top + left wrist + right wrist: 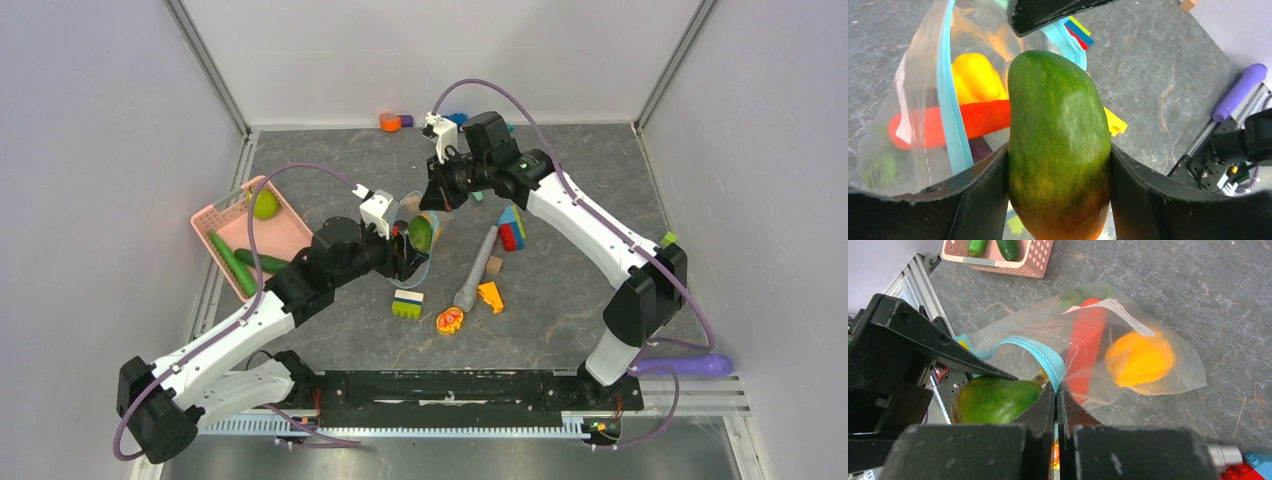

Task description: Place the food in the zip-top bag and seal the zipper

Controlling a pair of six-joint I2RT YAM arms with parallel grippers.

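Observation:
My left gripper is shut on a green mango-like fruit and holds it at the open mouth of the clear zip-top bag. My right gripper is shut on the teal zipper strip and holds that edge up. Inside the bag lie a yellow piece, a long red piece, and something green and something purple. In the top view the two grippers meet mid-table. A long purple eggplant lies by the rail at the right arm's base.
A pink basket at the left holds two cucumbers and a lime. Building blocks, a grey stick, a yellow piece and a flat orange oval toy lie near the bag.

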